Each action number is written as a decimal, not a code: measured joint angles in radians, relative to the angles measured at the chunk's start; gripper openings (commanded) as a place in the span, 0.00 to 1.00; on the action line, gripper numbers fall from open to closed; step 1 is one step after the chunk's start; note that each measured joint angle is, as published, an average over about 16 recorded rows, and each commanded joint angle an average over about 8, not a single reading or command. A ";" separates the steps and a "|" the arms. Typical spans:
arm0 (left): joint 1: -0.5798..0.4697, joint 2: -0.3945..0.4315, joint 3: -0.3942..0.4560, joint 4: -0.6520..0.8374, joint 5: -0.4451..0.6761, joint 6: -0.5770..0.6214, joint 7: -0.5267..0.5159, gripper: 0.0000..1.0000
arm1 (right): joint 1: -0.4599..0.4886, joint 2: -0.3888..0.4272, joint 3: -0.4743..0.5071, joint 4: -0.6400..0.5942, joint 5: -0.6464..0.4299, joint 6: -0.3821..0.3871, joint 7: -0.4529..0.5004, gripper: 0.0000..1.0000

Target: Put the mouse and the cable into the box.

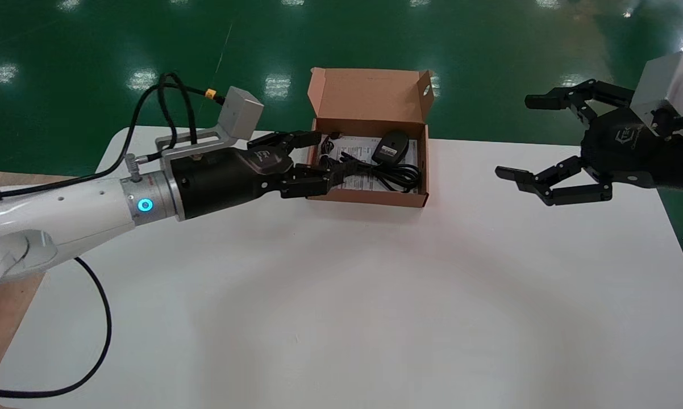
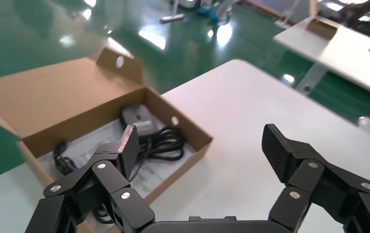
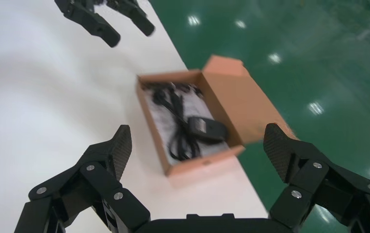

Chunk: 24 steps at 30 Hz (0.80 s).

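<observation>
- Head view pretty much settles it: the mouse (image 1: 391, 149) and the cable (image 1: 387, 173) are both lying inside the box (image 1: 370, 197), so I'd call the job basically done.
- The box sits at the far edge of the table (image 1: 341, 295), roughly halfway along it, with its lid flipped up at the back.
- The mouse is dark and rounded, lying flat toward the box's right end near the back wall.
- The cable is black, loosely looped in front of the mouse and trailing across to the left end. Both rest on a printed leaflet (image 1: 366, 149) lining the bottom. Nothing hangs over the walls as far as I can see.
- The left gripper (image 1: 319, 162) is at the box's left end, jaws spread wide and holding nothing. The left wrist view shows one finger (image 2: 127, 145) over the box's inside and the other over bare table.
- The right gripper (image 1: 517, 137) hangs over the table's right side, well apart from the box, also spread wide and empty.
- What's left, my guess: just get the left arm clear. The lid is up, but nobody asked for it closed.
</observation>
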 measured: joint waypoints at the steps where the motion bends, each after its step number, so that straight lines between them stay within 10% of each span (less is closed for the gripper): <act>1: 0.009 -0.013 -0.012 -0.017 -0.004 0.014 -0.002 1.00 | -0.014 0.002 0.007 0.016 0.011 -0.003 0.010 1.00; 24: 0.219 -0.301 -0.281 -0.413 -0.099 0.334 -0.051 1.00 | -0.338 0.040 0.162 0.382 0.266 -0.063 0.246 1.00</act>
